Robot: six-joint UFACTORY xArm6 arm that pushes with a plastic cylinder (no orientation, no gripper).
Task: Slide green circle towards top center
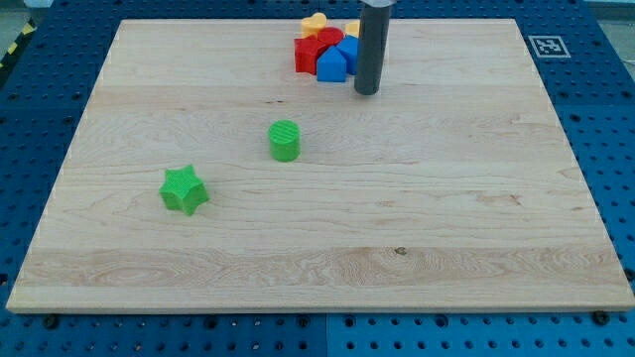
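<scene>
- The bench [327, 238] is a pale wooden board lying on a blue perforated surface [605, 89].
- A green circle [285, 140] stands on the bench, left of centre.
- A green star [184, 189] lies near it, toward the view's lower left, apart from the circle.
- At the view's top centre a tight cluster sits on the bench: red blocks [310, 52], blue blocks [333, 61] and two yellow blocks [315, 22], touching one another.
- My tip [367, 92] rests just right of that cluster.

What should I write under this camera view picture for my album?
My tip beside a block cluster at top center, green circle waiting below-left.
</scene>
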